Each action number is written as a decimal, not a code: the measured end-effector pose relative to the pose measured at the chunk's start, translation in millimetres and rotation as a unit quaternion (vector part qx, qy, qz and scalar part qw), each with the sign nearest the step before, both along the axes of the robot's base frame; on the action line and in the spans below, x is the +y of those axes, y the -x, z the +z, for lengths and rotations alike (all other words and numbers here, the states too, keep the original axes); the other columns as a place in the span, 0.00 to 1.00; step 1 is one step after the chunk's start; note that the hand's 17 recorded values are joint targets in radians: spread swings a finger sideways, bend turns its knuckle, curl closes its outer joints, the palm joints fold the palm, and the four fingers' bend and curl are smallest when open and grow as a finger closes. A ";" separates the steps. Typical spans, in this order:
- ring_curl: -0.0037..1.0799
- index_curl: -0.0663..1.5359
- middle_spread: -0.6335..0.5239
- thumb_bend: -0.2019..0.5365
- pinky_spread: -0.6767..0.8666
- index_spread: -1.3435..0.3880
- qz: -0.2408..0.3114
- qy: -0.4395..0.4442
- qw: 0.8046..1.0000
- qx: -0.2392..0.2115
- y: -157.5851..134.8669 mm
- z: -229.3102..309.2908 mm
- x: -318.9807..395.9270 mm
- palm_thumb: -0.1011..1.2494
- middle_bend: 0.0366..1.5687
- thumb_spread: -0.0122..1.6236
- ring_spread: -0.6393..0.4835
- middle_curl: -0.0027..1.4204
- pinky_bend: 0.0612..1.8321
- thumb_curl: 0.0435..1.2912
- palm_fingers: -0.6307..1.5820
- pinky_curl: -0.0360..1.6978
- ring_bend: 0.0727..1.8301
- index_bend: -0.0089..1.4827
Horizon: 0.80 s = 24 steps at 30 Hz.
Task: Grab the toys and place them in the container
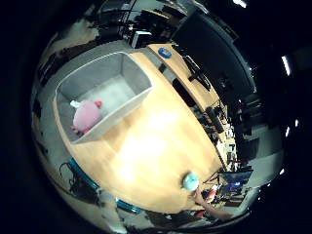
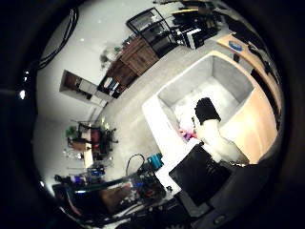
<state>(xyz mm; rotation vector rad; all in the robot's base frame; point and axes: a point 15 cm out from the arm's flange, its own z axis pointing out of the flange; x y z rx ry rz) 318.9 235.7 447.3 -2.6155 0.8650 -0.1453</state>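
Below, a finger of the hand (image 2: 213, 136) reaches straight over the grey container (image 1: 141, 78); whether the others are spread cannot be told. Inside the container lies a pink plush toy (image 1: 87, 116). Farther along the wooden table (image 1: 151, 146), near its edge, a person's hand (image 1: 199, 196) touches a teal toy (image 1: 190, 181).

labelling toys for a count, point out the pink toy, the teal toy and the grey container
pink toy (image 1: 87, 116), little finger side palm view, on its round body
teal toy (image 1: 190, 181), little finger side palm view, on its top
grey container (image 1: 138, 74), little finger side palm view, on its far wall
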 end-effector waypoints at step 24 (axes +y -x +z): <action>0.25 0.23 0.24 0.23 0.25 0.44 -0.026 -0.009 0.999 -0.022 1.9 -12.5 -55.2 0.56 0.10 0.60 0.25 0.23 0.64 0.34 0.44 0.17 0.36 0.13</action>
